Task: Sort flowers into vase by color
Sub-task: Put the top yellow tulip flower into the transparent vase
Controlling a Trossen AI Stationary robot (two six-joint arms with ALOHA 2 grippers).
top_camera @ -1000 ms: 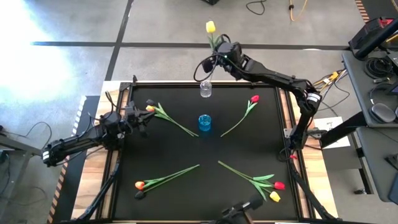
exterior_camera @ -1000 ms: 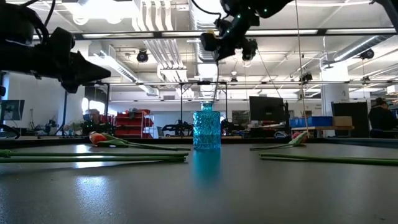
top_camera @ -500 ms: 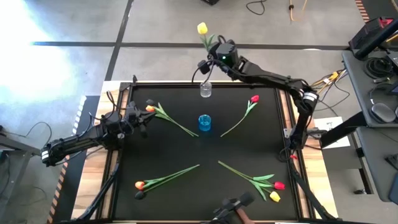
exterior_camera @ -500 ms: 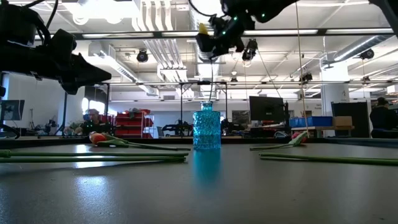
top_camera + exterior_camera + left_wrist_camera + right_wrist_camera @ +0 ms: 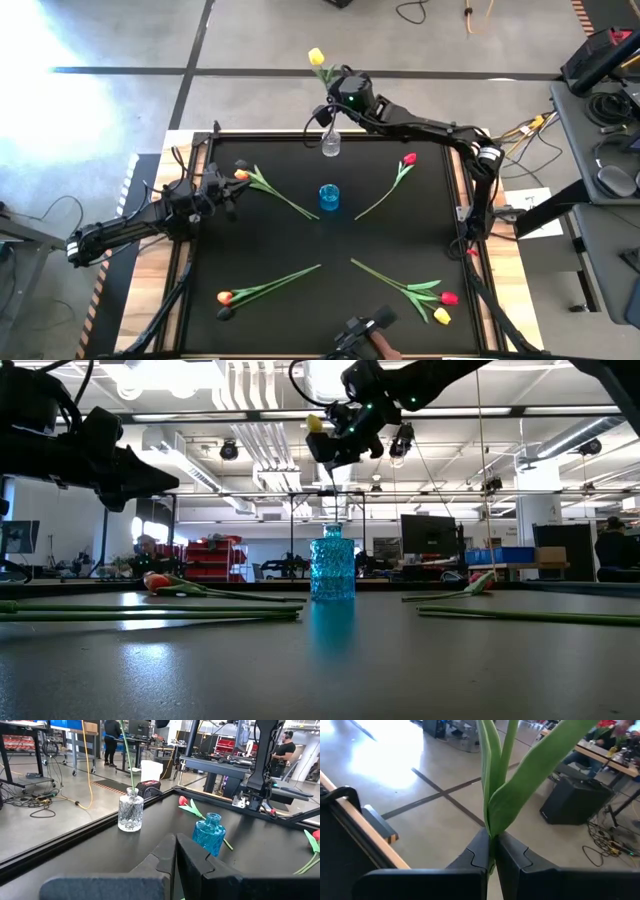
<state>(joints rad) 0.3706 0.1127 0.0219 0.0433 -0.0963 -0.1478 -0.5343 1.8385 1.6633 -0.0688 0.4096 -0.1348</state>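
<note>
A yellow tulip [image 5: 317, 57] is up above the table's far edge, and my right gripper [image 5: 343, 97] is shut on its green stem. The stem [image 5: 128, 757] runs down into the clear glass vase [image 5: 331, 143], also seen as the clear vase [image 5: 130, 810]. A blue vase [image 5: 330, 197] stands at the table's middle. An orange tulip [image 5: 240, 173], a red tulip [image 5: 409, 159], another orange tulip [image 5: 224, 297], and a red and yellow pair [image 5: 445, 305] lie flat on the black mat. My left gripper [image 5: 228, 195] rests shut at the left, holding nothing. My right gripper pinches the tulip's stem where the leaves branch off [image 5: 491, 836] between its two fingers. The fingers come nearly level from the table's right side and lie across the stem. The flower stands tilted, its head [image 5: 315, 423] leaning left and its lower end inside the clear vase.
The mat has a raised black frame [image 5: 300, 135] with wooden borders [image 5: 150, 260]. A dark device [image 5: 362, 333] sits at the near edge. Beyond the far edge is bare floor. Benches, monitors and people show in the room behind.
My right gripper has moved toward the table's left edge and sunk a little, rolling as it went. The yellow tulip has tipped with it: its head has swung left while the stem's lower end stays at the clear vase.
</note>
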